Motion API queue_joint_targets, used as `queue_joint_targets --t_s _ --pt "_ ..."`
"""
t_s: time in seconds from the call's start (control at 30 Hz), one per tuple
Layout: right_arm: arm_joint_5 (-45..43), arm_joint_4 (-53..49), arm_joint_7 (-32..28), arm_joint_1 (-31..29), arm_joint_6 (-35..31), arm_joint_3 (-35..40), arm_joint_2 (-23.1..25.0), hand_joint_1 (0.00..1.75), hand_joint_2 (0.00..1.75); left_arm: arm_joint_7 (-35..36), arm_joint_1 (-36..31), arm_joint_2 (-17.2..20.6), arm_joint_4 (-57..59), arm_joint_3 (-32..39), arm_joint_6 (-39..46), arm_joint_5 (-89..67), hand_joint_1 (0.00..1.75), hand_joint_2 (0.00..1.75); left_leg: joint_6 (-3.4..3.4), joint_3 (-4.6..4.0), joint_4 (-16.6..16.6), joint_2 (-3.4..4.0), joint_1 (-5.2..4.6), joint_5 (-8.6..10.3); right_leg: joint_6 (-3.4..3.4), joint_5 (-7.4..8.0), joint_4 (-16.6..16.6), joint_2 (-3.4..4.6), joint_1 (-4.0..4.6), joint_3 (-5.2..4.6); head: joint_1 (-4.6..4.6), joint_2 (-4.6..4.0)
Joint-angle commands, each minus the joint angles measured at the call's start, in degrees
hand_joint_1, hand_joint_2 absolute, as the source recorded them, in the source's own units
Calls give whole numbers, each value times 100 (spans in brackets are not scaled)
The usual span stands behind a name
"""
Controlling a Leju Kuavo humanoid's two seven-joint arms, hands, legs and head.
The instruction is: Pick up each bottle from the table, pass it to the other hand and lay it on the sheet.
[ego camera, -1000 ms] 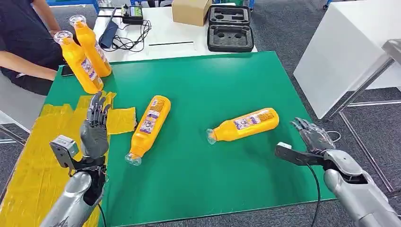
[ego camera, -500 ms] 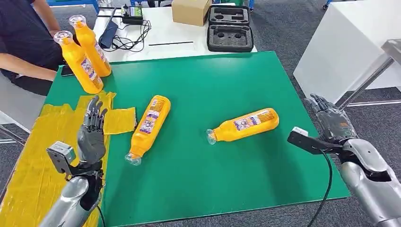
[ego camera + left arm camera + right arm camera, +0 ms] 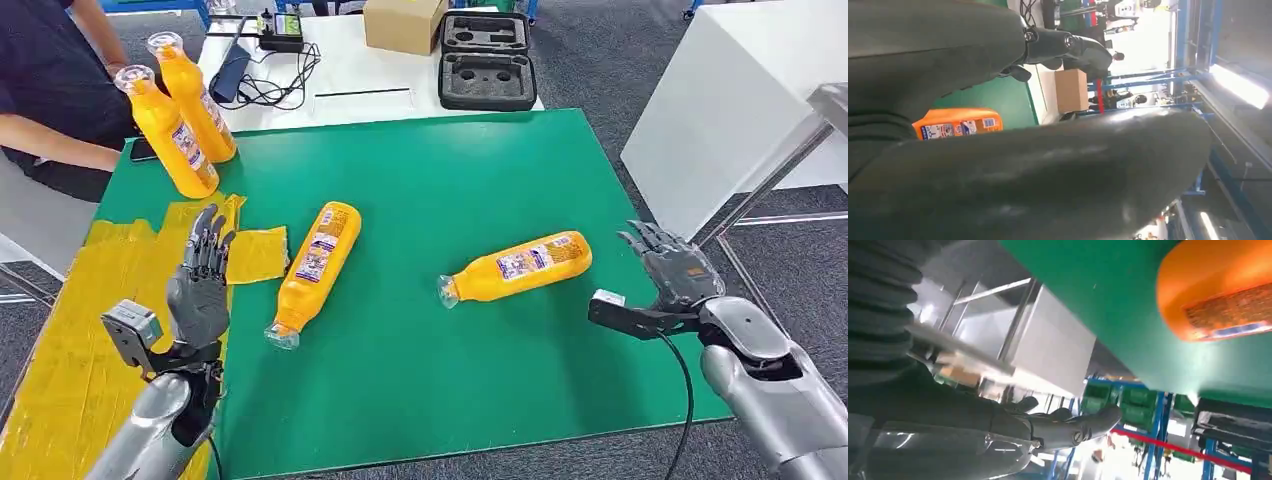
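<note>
Both silver hands are hovering empty, fingers seemingly apart: right hand beside the lying orange plastic bottle, left hand over the yellow sheet.

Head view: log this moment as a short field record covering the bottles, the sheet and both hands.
lying bottles: two on the green table, left bottle, right bottle
standing bottles: two at the table's far left corner
sheet: yellow sheet along the table's left edge, no bottle on it
left hand: left hand open, raised over the sheet
right hand: right hand open, off the table's right edge, near the right bottle
</note>
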Motion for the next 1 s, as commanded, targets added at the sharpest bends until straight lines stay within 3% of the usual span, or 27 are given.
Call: queue_joint_targets --t_s 0.03,0.17,0.47,0.67,0.87,1.0 --pt "640 1489 166 -1603 -51 1207 582 0 175 162 -186 141 -70 -68 165 108 0 0 -12 29 8 37 6 -20 -16 -4 5 43 7 17 0 0" --pt "722 1793 79 -1845 -94 1424 675 0 175 163 -147 94 -87 -49 167 109 0 0 -9 26 1 23 4 -12 -11 0 1 33 5 16 -2 0" --pt "526 3117 -218 -2684 -125 1850 1683 0 175 289 -67 -183 -259 118 329 -137 0 0 -6 19 -3 24 1 -4 -7 3 0 34 1 8 -2 0" --pt "440 3416 -305 -2777 -164 1887 1826 0 175 298 -203 -224 -181 96 292 -194 0 0 -6 16 0 12 3 -3 -8 0 3 17 4 9 0 0" --pt "255 4199 -686 -3014 -21 2090 2386 0 175 261 -184 -369 -192 221 315 -304 0 0 -10 30 3 20 4 -11 -12 -5 5 28 4 21 0 0" --pt "202 4404 -778 -3047 133 2159 2511 0 175 256 -102 -312 -210 323 332 -306 0 0 -11 26 2 17 4 -9 -13 -5 6 25 5 17 0 0"
